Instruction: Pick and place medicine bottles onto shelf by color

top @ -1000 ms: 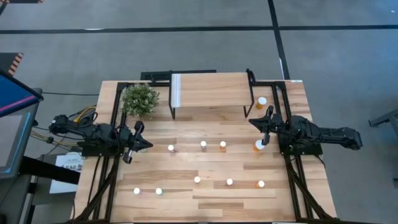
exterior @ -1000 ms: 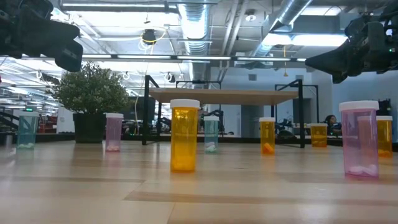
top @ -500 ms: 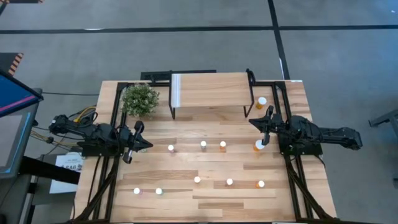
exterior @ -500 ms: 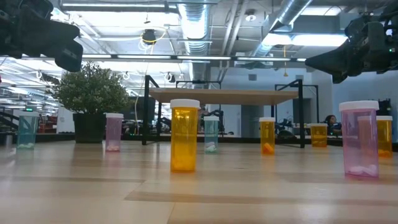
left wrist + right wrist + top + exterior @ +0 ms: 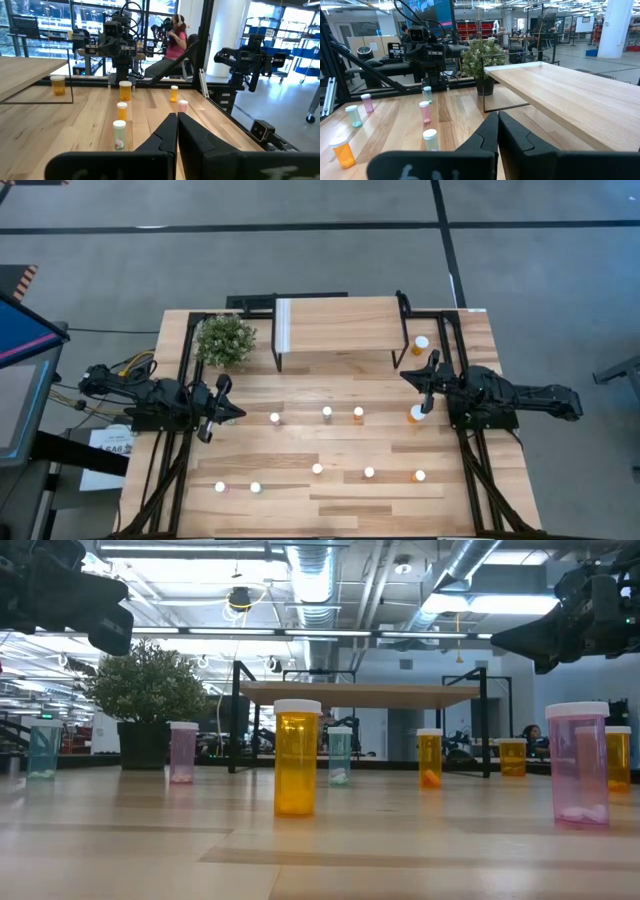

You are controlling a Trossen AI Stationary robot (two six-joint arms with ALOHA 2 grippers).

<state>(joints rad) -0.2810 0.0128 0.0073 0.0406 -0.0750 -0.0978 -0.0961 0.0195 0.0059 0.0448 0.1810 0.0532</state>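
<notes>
nothing moved, seated person [image 5: 176, 39] only in left wrist view

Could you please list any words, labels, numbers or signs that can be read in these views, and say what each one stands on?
None can be read.
White paper sheet beside the table's left edge, under the left arm: dark print, too small and blurred to read.
Medicine bottles: no label visible.
Shelf: plain wood with a white strip, no text.
Screens in the room behind, right wrist view: blurred, unreadable.
</notes>
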